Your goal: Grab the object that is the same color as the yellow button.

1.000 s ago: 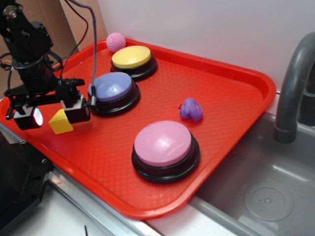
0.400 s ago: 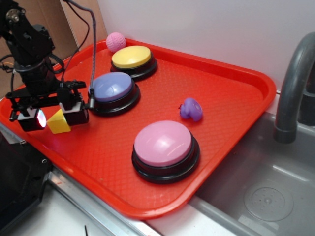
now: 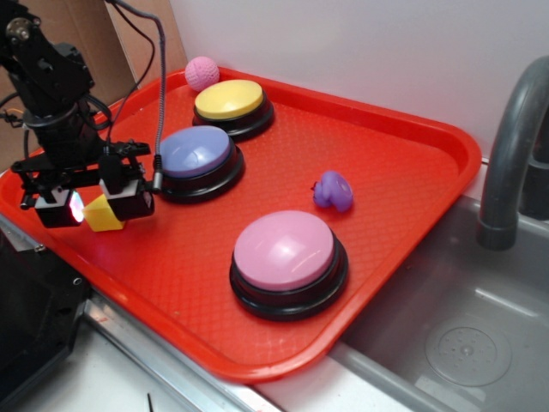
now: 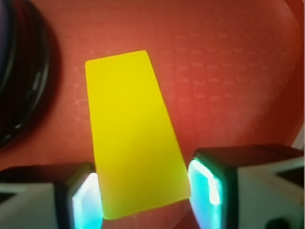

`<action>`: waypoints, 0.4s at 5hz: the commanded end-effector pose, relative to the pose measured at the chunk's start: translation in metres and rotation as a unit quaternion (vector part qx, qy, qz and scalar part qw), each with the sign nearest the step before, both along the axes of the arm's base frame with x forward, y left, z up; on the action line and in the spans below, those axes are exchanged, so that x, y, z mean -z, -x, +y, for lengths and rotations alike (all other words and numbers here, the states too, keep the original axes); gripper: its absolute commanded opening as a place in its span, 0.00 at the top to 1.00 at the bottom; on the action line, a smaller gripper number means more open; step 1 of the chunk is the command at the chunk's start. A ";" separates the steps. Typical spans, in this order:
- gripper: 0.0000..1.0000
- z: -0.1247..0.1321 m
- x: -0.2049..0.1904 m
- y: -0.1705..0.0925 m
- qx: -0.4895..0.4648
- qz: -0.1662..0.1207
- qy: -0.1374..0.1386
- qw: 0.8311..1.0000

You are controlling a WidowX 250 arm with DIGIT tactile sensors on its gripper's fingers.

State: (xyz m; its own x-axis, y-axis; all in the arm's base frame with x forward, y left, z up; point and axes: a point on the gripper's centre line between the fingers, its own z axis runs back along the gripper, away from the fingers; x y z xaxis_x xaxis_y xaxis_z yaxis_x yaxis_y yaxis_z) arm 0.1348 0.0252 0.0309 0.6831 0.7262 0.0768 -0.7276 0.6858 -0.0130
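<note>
Wrist view shows the gripper (image 4: 145, 200) fingers closed on the yellow cube (image 4: 133, 138); I'm holding it by its flat sides.

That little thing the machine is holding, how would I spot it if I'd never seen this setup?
Start at the red tray and go to its left edge, just left of the blue-topped button. There, between the fingers of the black gripper, sits the yellow cube. It is the only small, flat-faced block, matching the yellow button in color.

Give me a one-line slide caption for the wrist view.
Yellow cube on the red tray, held between the gripper fingers.
</note>
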 end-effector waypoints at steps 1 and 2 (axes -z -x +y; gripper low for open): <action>1.00 -0.014 -0.087 0.011 0.121 -0.036 0.038 0.991; 1.00 -0.017 -0.116 0.014 0.178 -0.018 0.015 0.984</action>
State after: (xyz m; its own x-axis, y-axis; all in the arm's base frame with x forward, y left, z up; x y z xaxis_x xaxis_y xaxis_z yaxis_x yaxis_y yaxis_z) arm 0.1236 0.0034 0.1407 0.8932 0.4450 0.0644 -0.4423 0.8954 -0.0521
